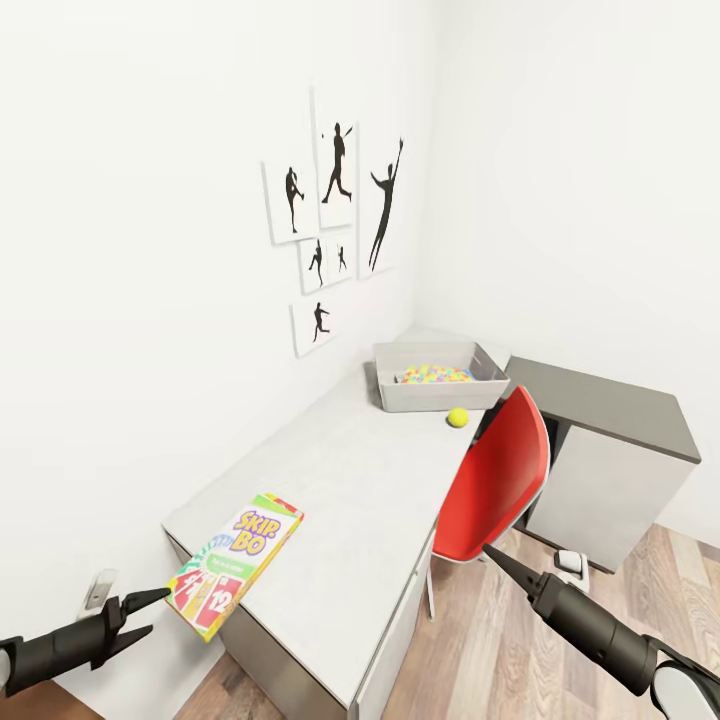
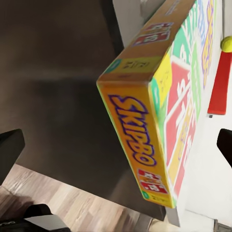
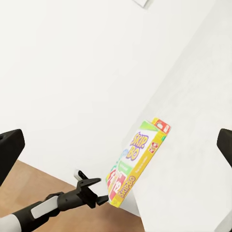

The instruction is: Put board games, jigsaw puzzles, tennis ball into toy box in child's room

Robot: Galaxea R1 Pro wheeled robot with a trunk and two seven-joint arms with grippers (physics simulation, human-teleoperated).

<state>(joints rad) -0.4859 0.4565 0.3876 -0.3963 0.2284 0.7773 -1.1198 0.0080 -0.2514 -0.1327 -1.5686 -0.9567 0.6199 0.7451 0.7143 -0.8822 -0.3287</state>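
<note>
A board game (image 1: 237,562), a colourful Skip-Bo box, lies on the near left corner of the pale table (image 1: 350,480), and its near end overhangs the edge. My left gripper (image 1: 145,613) is open just in front of that end, its fingers (image 2: 9,154) spread wider than the box (image 2: 159,111). At the far end stands the grey toy box (image 1: 440,395) with a jigsaw puzzle (image 1: 435,376) showing inside. The tennis ball (image 1: 458,417) rests on the table in front of it. My right gripper (image 1: 505,565) hangs open beside the chair, holding nothing; from that arm's camera the game (image 3: 137,162) shows.
A red chair (image 1: 500,480) is pushed against the table's right side. A lower dark-topped cabinet (image 1: 600,410) stands beyond it at the right. Black silhouette pictures (image 1: 335,220) hang on the white wall. Wood floor (image 1: 500,660) lies beneath my right arm.
</note>
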